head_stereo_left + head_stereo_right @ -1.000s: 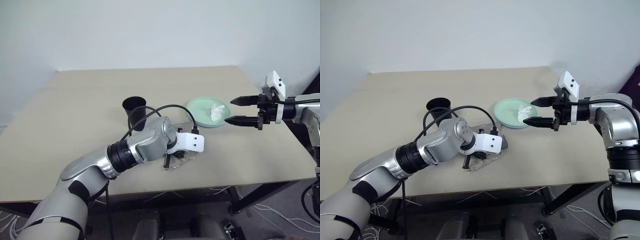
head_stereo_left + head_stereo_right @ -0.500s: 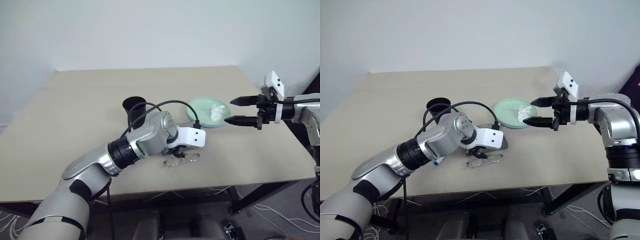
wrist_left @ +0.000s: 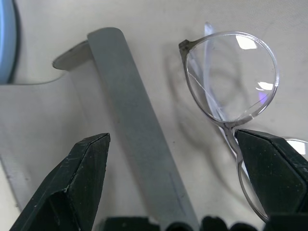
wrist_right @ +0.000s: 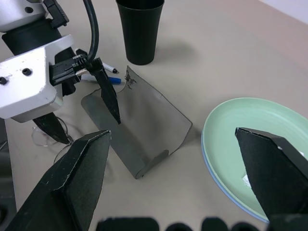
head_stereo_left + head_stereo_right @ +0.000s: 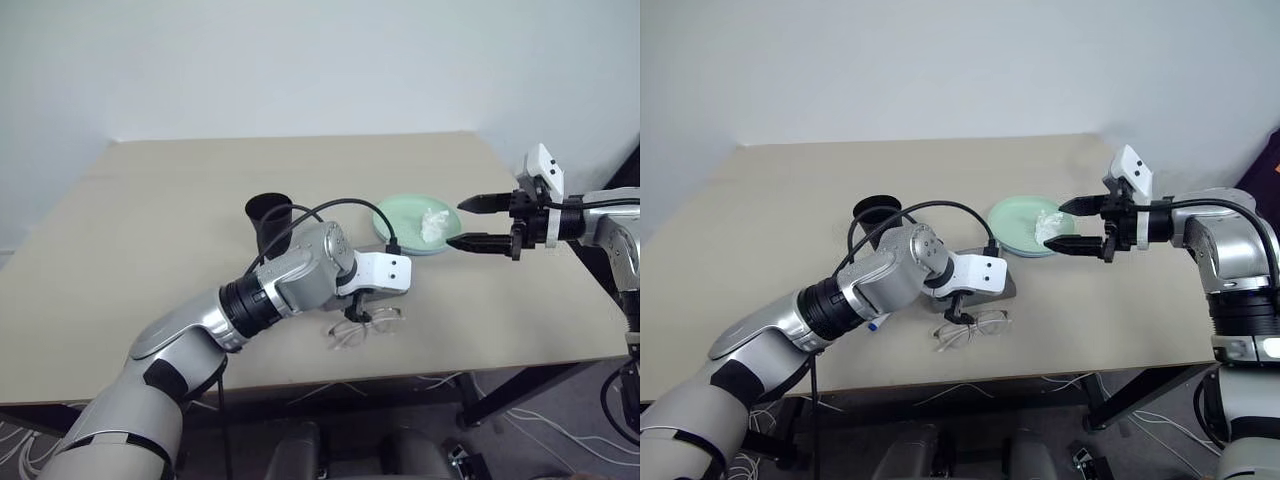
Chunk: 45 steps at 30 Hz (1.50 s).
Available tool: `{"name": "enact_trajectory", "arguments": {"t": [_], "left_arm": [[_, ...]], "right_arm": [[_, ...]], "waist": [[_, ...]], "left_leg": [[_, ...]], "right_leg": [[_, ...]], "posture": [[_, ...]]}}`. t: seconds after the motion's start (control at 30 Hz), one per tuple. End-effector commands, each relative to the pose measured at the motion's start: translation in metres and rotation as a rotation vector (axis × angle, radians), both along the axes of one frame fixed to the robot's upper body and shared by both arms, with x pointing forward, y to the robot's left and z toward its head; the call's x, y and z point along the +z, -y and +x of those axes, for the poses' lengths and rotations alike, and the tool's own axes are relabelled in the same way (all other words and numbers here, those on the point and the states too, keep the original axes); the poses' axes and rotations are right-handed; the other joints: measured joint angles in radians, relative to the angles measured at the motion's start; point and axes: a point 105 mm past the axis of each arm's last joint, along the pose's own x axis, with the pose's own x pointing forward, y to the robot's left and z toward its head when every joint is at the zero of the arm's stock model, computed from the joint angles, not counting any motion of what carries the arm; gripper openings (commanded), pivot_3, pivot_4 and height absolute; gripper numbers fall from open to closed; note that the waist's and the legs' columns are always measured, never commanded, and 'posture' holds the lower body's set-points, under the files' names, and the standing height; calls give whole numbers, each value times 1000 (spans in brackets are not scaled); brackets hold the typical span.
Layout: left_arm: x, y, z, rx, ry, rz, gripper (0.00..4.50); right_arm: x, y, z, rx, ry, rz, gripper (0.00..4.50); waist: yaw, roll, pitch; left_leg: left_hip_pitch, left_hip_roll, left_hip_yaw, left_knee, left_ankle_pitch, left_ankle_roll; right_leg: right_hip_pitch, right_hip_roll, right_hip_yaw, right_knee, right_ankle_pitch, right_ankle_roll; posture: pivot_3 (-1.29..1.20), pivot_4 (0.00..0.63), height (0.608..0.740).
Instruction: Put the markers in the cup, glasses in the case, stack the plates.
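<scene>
Hovering over the glasses (image 5: 973, 326), the left gripper (image 5: 958, 310) stands released, jaws wide; the glasses lie on the table just in front of the open case (image 4: 139, 132), outside it; right gripper (image 5: 1076, 224) spread too, empty; next, probably a regrasp and lift into the case.

The left gripper (image 5: 958, 312) hangs spread-fingered over the glasses (image 5: 973, 328), crowding the gap between them and the open grey case (image 4: 137, 132) just behind. Behind the case, the black cup (image 5: 268, 224) and the markers (image 4: 103, 74) narrow the way in from the left. To the right, the stacked plates (image 5: 402, 222) and the right gripper (image 5: 478, 222) above their edge block that side; the table (image 5: 150, 210) lies bare along its far and left stretches.
</scene>
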Motion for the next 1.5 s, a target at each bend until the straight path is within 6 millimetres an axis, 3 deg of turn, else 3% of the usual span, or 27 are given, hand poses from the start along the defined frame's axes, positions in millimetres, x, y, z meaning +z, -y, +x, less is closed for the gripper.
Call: {"name": "enact_trajectory", "arguments": {"t": [0.03,0.8,0.9,1.23,1.4,1.5], "left_arm": [[9,5,0,4,25,-20,4406],[-2,8,-14,116,-99,36,4406],[-3,8,-15,107,-101,41,3857],[-5,7,-18,92,-107,48,169],[-3,7,-18,80,-107,35,34],[9,11,-12,91,-94,-2,34]], "right_arm": [[16,-2,1,7,65,5,4500],[14,-3,1,2,64,7,4500],[14,-3,1,2,64,7,4500],[14,-3,1,0,66,8,4500],[14,-3,1,-1,66,8,4500],[14,-3,2,-2,66,7,4500]], "waist": [[0,0,0],[0,0,0],[0,0,0],[0,0,0],[0,0,0],[0,0,0]], "left_leg": [[0,0,0,0,0,0],[0,0,0,0,0,0],[0,0,0,0,0,0],[0,0,0,0,0,0],[0,0,0,1,0,0],[0,0,0,1,0,0]], "right_leg": [[0,0,0,0,0,0],[0,0,0,0,0,0],[0,0,0,0,0,0],[0,0,0,0,0,0],[0,-1,0,0,0,0],[0,0,0,0,0,0]], "posture": [[0,0,725],[0,0,725],[0,0,725],[0,0,725],[0,0,725],[0,0,725]]}}
